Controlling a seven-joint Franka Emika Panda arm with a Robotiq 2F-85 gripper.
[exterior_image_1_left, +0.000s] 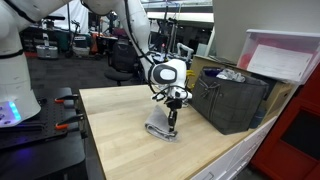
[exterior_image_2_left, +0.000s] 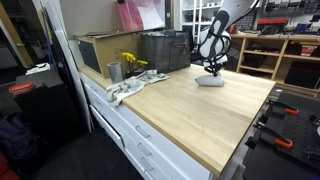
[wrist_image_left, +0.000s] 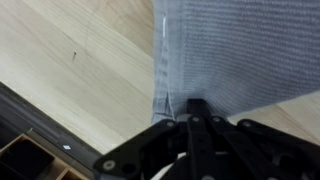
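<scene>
Workshop shelves (exterior_image_2_left: 275, 52) stand behind your pale wooden tabletop (exterior_image_1_left: 120, 125), which looks smooth enough for fabric to slide freely across it. A dark grey fabric bag (exterior_image_1_left: 232, 100) stands near the arm, so a wide swing of yours could clip its wall. The grey cloth (wrist_image_left: 240, 50) lies on the wood near that bag, and your gripper (wrist_image_left: 190, 114) has its jaws pinched together on one edge of it. That bite looks thin: lift fast and the cloth may slip out, or drag and bunch instead.
</scene>
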